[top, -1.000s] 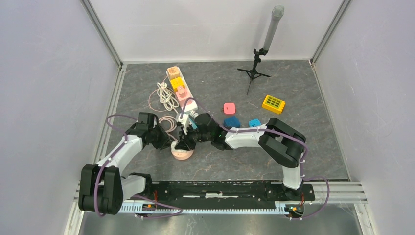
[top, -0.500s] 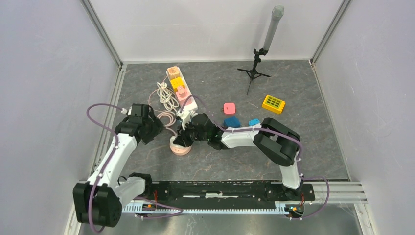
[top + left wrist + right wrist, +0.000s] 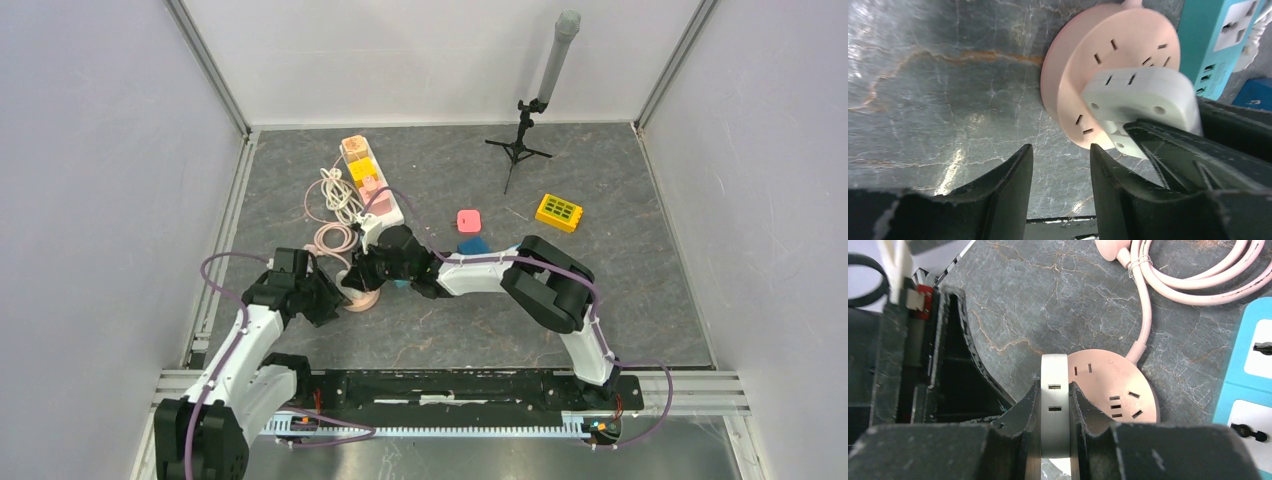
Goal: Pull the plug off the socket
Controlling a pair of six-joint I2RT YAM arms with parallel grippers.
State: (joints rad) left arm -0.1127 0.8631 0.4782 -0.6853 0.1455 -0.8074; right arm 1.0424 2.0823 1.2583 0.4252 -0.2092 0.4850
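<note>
The right gripper point(image 3: 1054, 388) is clamped on the flat sides of the white plug point(image 3: 1054, 371). The plug sits against the face of the round pink socket point(image 3: 1113, 382), near its edge; whether its pins are seated I cannot tell. The left gripper point(image 3: 1060, 156) hangs just beside the socket with its jaws apart and nothing between them.

A teal power strip point(image 3: 1248, 375) lies close on the socket's far side, and the socket's pink cable point(image 3: 1193, 287) coils beyond it. Farther back on the table point(image 3: 600, 300) are a white power strip point(image 3: 372, 185) with a bundled white cord point(image 3: 340, 197), a pink pad point(image 3: 468, 219), a yellow block point(image 3: 558, 212) and a small tripod point(image 3: 520, 145).
</note>
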